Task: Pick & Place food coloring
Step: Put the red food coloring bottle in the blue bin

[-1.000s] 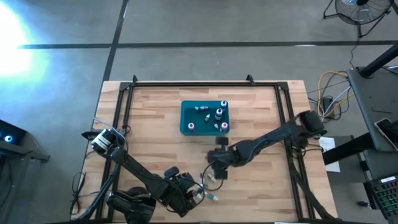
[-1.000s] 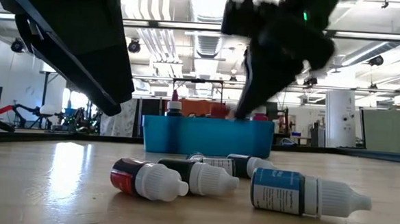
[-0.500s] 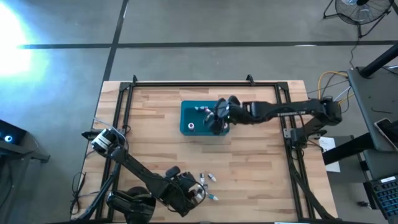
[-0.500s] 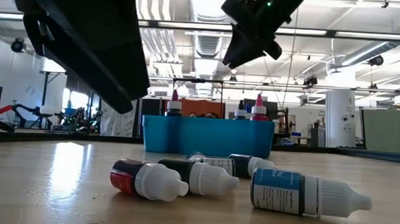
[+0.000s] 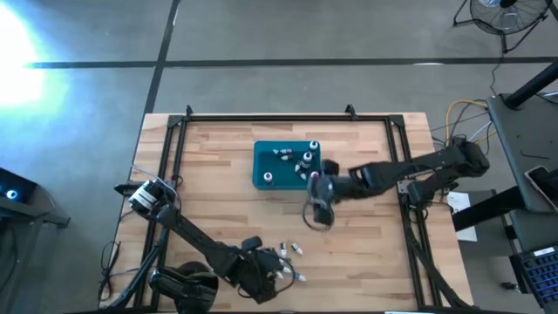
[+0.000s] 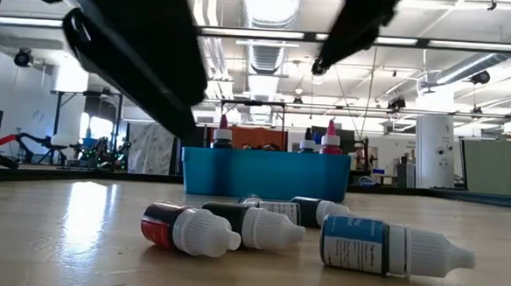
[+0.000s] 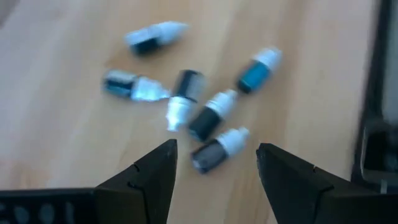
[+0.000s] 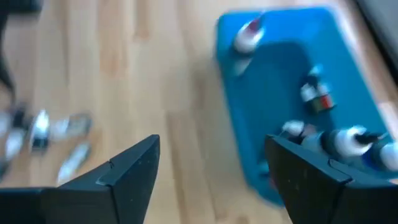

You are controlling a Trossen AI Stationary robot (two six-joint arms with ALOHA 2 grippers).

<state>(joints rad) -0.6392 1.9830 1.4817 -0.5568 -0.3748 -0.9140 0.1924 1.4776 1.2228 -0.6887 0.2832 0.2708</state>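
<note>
Several food coloring bottles (image 7: pixel 214 118) lie on their sides in a loose cluster on the wooden table, near its near edge (image 5: pixel 289 262). In the low view a red one (image 6: pixel 181 228) and a blue one (image 6: pixel 390 246) lie closest. More bottles stand or lie in the teal bin (image 5: pixel 286 166). My left gripper (image 7: pixel 214 171) hovers open above the cluster and touches nothing. One dark bottle (image 7: pixel 217 149) shows between its fingertips. My right gripper (image 8: pixel 211 168) is open and holds nothing. It hangs in the air on the near side of the bin (image 8: pixel 298 93).
A black frame (image 5: pixel 261 115) runs along the table's far, left and right sides. Bare wood lies between the bin and the loose bottles. In the low view, capped bottles (image 6: pixel 224 133) rise above the bin's front wall (image 6: pixel 267 172).
My right gripper has risen from the teal bin and drawn back from it toward the table's near edge. In the low view it now reaches almost out of the picture's top. My left gripper has turned a little above the loose bottles, which have not moved.
</note>
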